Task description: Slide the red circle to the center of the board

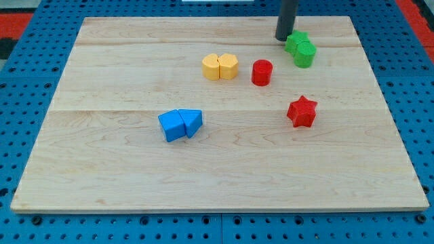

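The red circle (262,72) is a short red cylinder on the wooden board (122,81), right of the board's middle and toward the view's top. My tip (283,38) stands at the view's top, above and a little right of the red circle, apart from it. The tip is right next to the left side of the green blocks (300,49).
Two yellow blocks (220,66) sit together left of the red circle. A red star (302,112) lies below and right of it. A blue cube and blue triangle (180,124) sit together lower left. Blue pegboard surrounds the board.
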